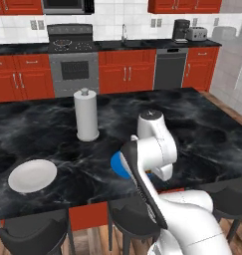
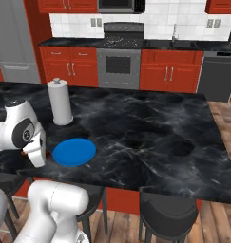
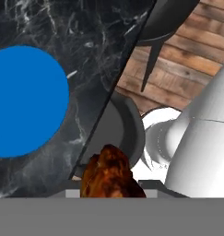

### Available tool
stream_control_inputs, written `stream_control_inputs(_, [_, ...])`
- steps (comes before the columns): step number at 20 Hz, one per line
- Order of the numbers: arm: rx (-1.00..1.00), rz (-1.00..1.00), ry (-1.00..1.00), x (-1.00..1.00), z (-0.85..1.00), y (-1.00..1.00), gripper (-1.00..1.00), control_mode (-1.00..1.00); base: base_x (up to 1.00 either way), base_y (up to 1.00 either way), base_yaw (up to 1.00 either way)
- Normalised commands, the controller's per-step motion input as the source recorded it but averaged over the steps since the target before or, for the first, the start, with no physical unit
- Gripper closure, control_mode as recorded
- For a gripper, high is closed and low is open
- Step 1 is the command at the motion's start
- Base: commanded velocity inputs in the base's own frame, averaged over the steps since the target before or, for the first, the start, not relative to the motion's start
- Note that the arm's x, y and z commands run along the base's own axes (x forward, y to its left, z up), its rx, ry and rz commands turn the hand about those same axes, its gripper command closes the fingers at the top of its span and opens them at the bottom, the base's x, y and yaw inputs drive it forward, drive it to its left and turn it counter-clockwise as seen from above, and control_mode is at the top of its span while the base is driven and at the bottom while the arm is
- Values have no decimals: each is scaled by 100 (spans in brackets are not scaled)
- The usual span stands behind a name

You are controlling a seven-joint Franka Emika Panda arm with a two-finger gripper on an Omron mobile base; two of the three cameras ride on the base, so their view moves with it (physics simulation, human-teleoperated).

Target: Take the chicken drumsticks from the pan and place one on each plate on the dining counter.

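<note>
Hand view, bottom centre: the gripper (image 3: pixel 112 191) is closed on a chicken drumstick (image 3: pixel 111 173), orange-brown and glossy, its fingertips showing at either side of the meat. At left of that frame lies the blue plate (image 3: pixel 26 101) on the dining counter (image 3: pixel 92 55), apart from the drumstick. In the right base view the blue plate (image 2: pixel 74 152) sits at centre left, near the counter's front edge. In the left base view the white plate (image 1: pixel 32 175) lies at lower left, with a paper towel roll (image 1: pixel 86 115) upright behind it at centre.
</note>
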Motion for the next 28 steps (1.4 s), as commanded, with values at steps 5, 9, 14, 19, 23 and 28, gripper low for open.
stream_control_inputs(5, [0,-14,8,60,2,-25,100,-100,0,0,0])
stream_control_inputs(9, [0,-2,10,60,-1,-35,100,-100,0,0,0])
stream_control_inputs(14, [0,0,10,62,-32,-15,100,-100,0,0,0])
stream_control_inputs(19, [-5,0,11,68,-58,0,100,-100,0,0,0])
stream_control_inputs(23, [-7,0,3,69,-71,0,100,-100,0,0,0])
stream_control_inputs(28, [-5,0,0,43,-62,5,100,-100,0,0,0])
